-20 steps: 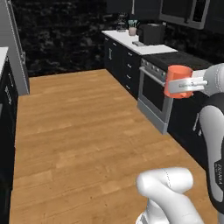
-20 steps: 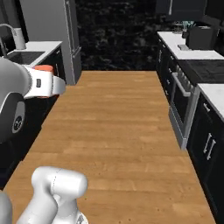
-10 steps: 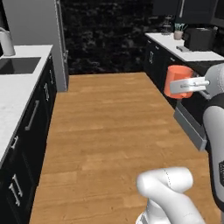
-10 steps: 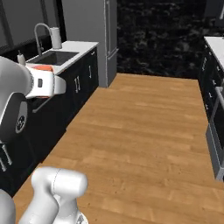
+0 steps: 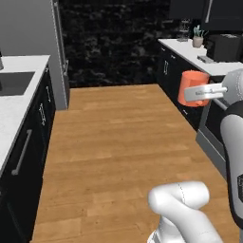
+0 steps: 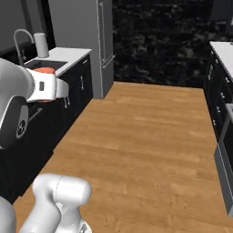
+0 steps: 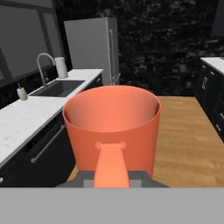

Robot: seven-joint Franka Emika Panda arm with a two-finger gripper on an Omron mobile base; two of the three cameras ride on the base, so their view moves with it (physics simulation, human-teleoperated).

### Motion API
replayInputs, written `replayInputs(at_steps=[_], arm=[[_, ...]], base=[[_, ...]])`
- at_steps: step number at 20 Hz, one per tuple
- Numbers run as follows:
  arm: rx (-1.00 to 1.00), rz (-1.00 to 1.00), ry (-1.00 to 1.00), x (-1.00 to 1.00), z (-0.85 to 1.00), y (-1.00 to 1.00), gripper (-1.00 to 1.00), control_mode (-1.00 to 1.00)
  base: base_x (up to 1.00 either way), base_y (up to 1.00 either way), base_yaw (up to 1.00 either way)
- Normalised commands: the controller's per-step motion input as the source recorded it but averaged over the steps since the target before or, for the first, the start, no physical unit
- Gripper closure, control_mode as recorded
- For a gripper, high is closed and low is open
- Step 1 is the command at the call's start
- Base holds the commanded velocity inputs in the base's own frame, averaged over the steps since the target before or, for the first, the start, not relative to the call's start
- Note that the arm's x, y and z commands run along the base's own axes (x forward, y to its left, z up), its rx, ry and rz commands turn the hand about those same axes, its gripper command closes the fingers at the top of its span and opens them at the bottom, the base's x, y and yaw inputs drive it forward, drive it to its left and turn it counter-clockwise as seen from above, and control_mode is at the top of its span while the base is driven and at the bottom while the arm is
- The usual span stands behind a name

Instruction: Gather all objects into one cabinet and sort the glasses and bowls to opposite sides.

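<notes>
My gripper point(image 7: 111, 178) is shut on the handle of the plain orange mug point(image 7: 112, 124), which stands upright and looks empty. In the left base view the orange mug point(image 5: 191, 87) hangs in the air at the right, held by the gripper point(image 5: 205, 91) in front of the right-hand counter. From the other side the mug point(image 6: 44, 71) shows partly behind the white hand, near the sink counter. A black wall cabinet point(image 5: 190, 8) with a silver bar handle hangs at the top right. The cream mug, the blue mug and the black bowl are out of view.
A white counter with a sink point(image 5: 16, 83) and faucet point(image 7: 42, 64) runs along the left over black drawers. A grey fridge point(image 6: 84, 38) stands behind it. The right counter point(image 5: 190, 51) carries a black appliance point(image 5: 226, 46) and a small plant. Wooden floor point(image 5: 118, 137) lies open between them.
The whole picture has slid to the right, so the base has turned left: the sink counter and fridge have come into view. The orange mug stays in the shut gripper.
</notes>
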Motion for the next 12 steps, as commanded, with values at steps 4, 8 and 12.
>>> replayInputs(at_steps=[4, 8, 12], arm=[[0.00, 0.00, 0.00, 0.00, 0.00, 0.00, 1.00, 1.00], [0.00, 0.00, 0.00, 0.00, 0.00, 0.00, 1.00, 1.00], [0.00, 0.00, 0.00, 0.00, 0.00, 0.00, 1.00, 1.00]], base=[[1.00, -0.01, -0.08], [1.00, 0.00, -0.08], [1.00, 0.00, -0.07]])
